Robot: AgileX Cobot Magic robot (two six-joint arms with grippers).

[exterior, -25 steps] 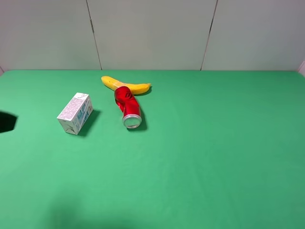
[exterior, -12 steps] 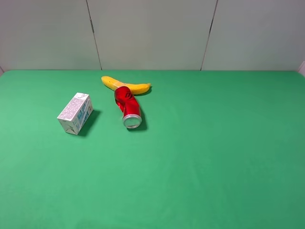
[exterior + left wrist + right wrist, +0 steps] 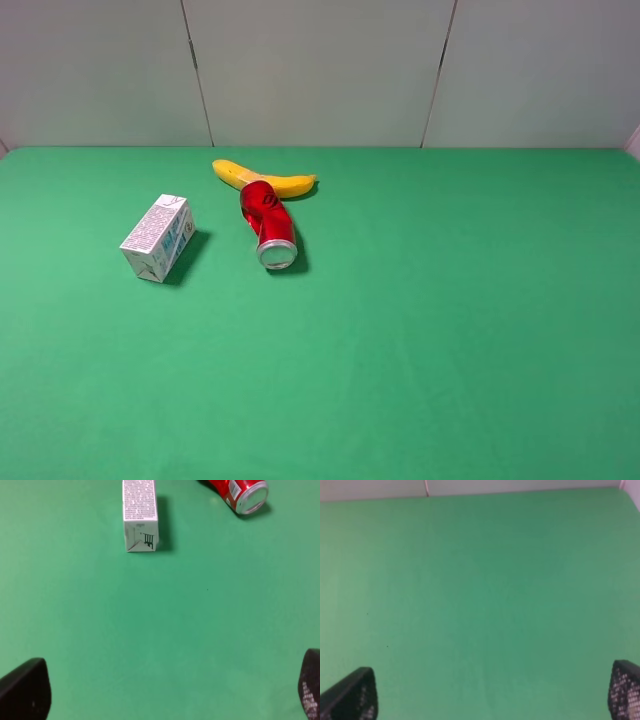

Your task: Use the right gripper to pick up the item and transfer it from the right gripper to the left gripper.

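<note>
Carton (image 3: 157, 238) lies left of can (image 3: 268, 224); bare green table (image 3: 450, 330) rightward.

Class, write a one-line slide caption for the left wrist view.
Open left claw hangs over green table; white carton and red can lie beyond.

On the green table (image 3: 450, 330) lay 1 white drink carton (image 3: 158, 238), 1 dented red can (image 3: 268, 225) and 1 yellow banana (image 3: 262, 179): 3 loose things in all. 2 grippers showed only in the wrist views, left gripper (image 3: 165, 697) and right gripper (image 3: 490, 697).
</note>
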